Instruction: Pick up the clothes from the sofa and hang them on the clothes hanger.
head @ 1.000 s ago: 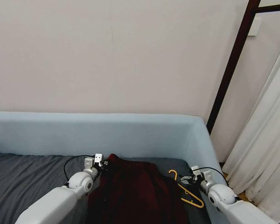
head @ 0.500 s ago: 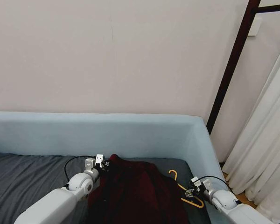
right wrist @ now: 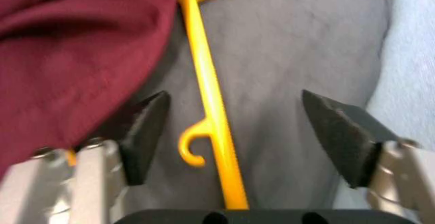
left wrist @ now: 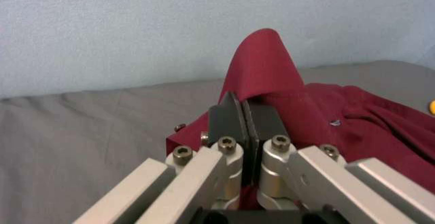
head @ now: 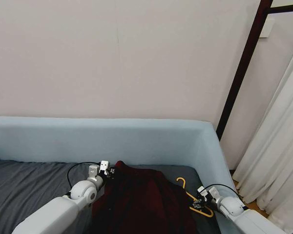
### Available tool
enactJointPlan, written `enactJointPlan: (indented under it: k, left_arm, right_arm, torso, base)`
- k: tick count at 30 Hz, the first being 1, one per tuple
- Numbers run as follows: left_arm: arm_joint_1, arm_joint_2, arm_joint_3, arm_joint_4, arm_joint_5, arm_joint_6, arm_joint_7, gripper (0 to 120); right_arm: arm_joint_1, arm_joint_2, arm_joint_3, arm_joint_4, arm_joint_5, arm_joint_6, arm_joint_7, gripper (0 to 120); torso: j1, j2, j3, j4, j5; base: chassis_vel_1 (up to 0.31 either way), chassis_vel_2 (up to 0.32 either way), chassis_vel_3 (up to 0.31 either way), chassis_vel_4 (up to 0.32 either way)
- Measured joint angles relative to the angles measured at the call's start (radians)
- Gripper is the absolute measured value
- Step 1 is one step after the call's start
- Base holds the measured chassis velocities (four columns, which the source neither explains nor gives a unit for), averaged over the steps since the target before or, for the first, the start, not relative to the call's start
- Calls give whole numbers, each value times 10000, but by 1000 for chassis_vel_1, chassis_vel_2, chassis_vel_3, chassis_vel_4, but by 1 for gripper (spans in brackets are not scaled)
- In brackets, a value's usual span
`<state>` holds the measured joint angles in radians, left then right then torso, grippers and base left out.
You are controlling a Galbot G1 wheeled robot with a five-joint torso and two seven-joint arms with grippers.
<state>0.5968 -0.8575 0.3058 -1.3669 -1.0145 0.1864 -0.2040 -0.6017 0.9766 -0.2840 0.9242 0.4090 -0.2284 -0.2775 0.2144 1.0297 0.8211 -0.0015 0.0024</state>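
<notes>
Left gripper (head: 111,171): lower-left centre, clamped on red garment's (left wrist: 272,76) fold.
Right gripper (head: 199,201): lower right, spread wide, straddling yellow hanger (right wrist: 207,89) on grey sofa seat (right wrist: 292,56).

The right gripper (right wrist: 235,99) is straddling the yellow hanger (right wrist: 207,81), fingers (right wrist: 146,132) spread wide either side of its bar (the one with a small hook); the red garment (right wrist: 81,46) is lying beside the hanger, perhaps overlapping it.

The dark red garment (head: 141,200) ran off the head view's lower edge, so its full spread on the sofa (head: 136,141) could not be told. Part of the yellow hanger (right wrist: 211,102) lay under the garment's edge, and the pinched fold sat hidden between the left hand's (left wrist: 243,107) closed fingers.
</notes>
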Motion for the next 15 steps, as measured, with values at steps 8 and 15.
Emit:
enactJointPlan:
  k: [8,15]
  left_arm:
    - [2,-9,-24,-13,-1,-21,67,0]
    - [26,-46,-60,34,-6,-50,115,0]
  right_arm:
    - [81,57,-227,91,10,16,-48,46]
    - [112,61,-243,-80,-46,32,-119,21]
  torso:
    - [0,0,0,2,2]
    - [0,0,0,1,2]
  base:
    - [0,0,0,0]
    - [0,0,0,0]
